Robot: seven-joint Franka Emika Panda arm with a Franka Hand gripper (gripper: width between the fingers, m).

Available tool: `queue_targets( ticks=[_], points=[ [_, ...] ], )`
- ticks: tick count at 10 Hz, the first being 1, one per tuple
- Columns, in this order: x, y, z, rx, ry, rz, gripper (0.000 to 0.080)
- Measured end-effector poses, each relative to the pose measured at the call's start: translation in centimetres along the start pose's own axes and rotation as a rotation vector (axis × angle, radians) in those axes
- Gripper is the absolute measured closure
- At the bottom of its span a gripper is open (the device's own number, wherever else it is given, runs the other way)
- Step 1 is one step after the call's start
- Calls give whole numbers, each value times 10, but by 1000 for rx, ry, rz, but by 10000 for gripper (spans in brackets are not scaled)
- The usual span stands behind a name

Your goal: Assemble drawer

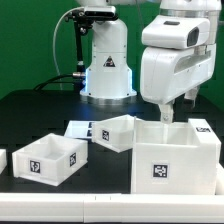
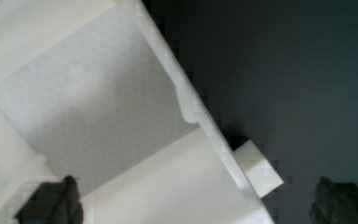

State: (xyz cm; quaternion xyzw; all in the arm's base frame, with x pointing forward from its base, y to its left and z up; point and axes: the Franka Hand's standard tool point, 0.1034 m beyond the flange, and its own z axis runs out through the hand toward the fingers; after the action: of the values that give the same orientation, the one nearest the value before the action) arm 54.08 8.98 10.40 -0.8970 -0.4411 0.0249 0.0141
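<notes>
I am holding my tool (image 1: pixel 165 113) over the big white box (image 1: pixel 178 160), which is standing on the black bench (image 1: pixel 40 108) at the exterior view's right, near the front edge. This box is open at the top and is showing a black and white tag (image 1: pixel 160 170) on its front wall. My fingers (image 1: pixel 162 106) are pointing straight down, and their tips are hanging just at the rear rim of the box. From that view I cannot tell if they are touching it.

In the wrist view the tool is standing wide open. One dark finger (image 2: pixel 51 200) is showing over the dotted floor inside the box, and the other one is showing over the dark bench on the outer side. The thin top edge of the wall is running between them and neither finger is pressing on it, so I am gripping nothing. A small pale patch (image 2: pixel 250 165) is lying just past this edge, too blurred for me to say what it is.

Two smaller open drawers are waiting on the bench. The middle drawer (image 1: pixel 115 132) is sitting just beside the big box, toward the exterior view's left and a little further back. The left drawer (image 1: pixel 45 158) is standing apart from it, near the front, with a tag on its front face. The marker board (image 1: pixel 78 128) is lying flat behind the left drawer, beside the middle drawer. The arm's base (image 1: pixel 105 65) is standing at the back of the bench
</notes>
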Motion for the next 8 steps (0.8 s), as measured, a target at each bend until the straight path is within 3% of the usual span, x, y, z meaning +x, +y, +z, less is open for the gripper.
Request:
queue_targets(
  ticks=[6, 8],
  points=[
    [-2, 1, -2, 4, -3, 15, 150],
    [-14, 12, -35, -6, 9, 180, 150]
  ],
)
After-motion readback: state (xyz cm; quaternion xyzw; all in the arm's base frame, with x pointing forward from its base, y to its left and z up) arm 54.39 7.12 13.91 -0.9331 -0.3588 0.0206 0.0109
